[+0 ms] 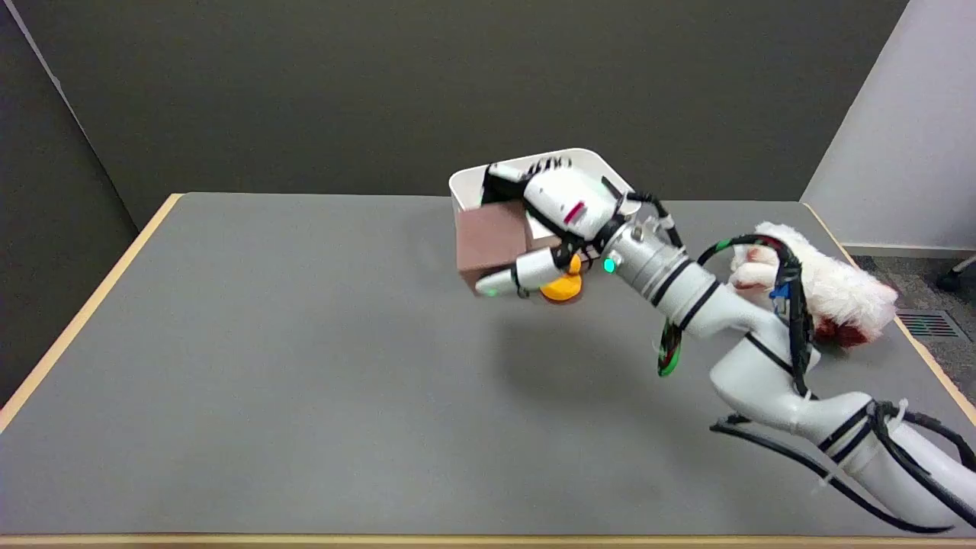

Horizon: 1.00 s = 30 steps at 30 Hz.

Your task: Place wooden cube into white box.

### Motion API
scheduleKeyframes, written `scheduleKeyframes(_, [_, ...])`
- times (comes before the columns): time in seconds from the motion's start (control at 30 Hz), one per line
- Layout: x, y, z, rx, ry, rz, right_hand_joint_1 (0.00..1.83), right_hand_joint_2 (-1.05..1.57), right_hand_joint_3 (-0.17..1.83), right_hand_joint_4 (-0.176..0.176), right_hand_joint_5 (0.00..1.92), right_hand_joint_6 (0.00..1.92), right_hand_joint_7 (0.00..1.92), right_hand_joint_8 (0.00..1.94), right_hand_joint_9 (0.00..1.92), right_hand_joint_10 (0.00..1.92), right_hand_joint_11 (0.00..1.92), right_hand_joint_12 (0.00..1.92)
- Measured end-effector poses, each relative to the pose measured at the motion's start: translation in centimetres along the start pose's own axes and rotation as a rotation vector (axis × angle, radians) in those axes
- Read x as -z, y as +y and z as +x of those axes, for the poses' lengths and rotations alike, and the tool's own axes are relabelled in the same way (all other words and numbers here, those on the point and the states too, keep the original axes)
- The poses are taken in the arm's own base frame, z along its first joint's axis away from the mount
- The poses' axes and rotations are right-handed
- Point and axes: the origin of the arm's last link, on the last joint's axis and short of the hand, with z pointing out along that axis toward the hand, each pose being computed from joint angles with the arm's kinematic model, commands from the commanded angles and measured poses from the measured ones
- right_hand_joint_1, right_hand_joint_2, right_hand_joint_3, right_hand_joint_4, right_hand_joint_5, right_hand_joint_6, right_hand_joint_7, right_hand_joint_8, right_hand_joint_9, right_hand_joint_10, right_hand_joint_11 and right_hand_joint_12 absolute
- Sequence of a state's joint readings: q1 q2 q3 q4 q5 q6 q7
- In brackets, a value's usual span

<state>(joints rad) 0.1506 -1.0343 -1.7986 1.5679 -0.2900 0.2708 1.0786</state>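
Currently my right hand's [560, 221] fingers [526, 271] are wrapped around the wooden cube [492, 244], thumb below and the rest over the top, holding it off the bench [305, 366] right at the near-left wall of the white box [587, 162]. Cube overlaps the box's front rim from this angle; can't tell if it's over the opening or just in front of it. Orange object [563, 288] sits under my wrist on the bench, white plush toy [831, 290] lies well off to the right.
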Motion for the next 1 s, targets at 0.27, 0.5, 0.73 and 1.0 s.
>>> scheduleKeyframes(0.27, [-2.6, 2.0, 3.1, 0.082, 0.073, -0.048, 1.19, 1.26, 0.06, -0.176, 0.47, 1.52, 0.85, 1.4, 0.81, 1.32, 0.66, 1.7])
scheduleKeyframes(0.5, [-5.5, 4.9, 4.4, 0.124, 0.075, -0.121, 1.19, 1.26, 0.06, -0.176, 0.47, 1.52, 0.85, 1.4, 0.8, 1.31, 0.66, 1.69])
scheduleKeyframes(0.73, [-7.9, 8.4, 3.5, 0.134, 0.009, -0.219, 1.18, 1.26, 0.06, -0.176, 0.47, 1.53, 0.85, 1.4, 0.8, 1.31, 0.65, 1.69])
scheduleKeyframes(1.0, [-9.2, 12.4, 1.5, 0.099, -0.086, -0.339, 1.18, 1.26, 0.06, -0.176, 0.47, 1.53, 0.85, 1.4, 0.8, 1.31, 0.64, 1.69])
